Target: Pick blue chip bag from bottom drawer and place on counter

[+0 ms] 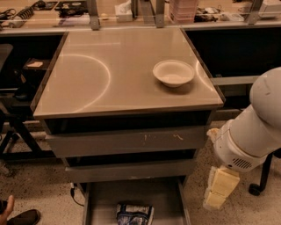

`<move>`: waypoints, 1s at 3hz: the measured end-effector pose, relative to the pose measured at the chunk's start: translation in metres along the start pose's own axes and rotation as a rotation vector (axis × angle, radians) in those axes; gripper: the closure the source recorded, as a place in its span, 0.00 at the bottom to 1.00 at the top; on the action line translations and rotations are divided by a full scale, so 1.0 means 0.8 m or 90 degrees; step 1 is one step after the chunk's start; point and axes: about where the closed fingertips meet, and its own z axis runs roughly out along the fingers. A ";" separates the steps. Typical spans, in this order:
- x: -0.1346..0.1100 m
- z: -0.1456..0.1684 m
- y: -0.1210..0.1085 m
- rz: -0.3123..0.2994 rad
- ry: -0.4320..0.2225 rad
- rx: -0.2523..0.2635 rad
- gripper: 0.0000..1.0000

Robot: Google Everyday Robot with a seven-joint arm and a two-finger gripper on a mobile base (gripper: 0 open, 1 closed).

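The blue chip bag lies on the floor of the open bottom drawer, near its front end at the bottom edge of the view. My gripper hangs to the right of the cabinet, outside the drawer, about level with the drawer's back end and well right of the bag. It holds nothing that I can see. The glossy counter tops the cabinet above the drawers.
A white bowl sits on the counter's right side. Two shut grey drawers lie above the open one. A cluttered workbench runs along the back. A shoe is at the bottom left. A dark caster stands at the right.
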 end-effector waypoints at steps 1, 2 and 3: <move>0.025 0.070 -0.019 0.005 0.006 -0.019 0.00; 0.046 0.135 -0.042 0.020 -0.007 -0.032 0.00; 0.046 0.135 -0.042 0.020 -0.007 -0.032 0.00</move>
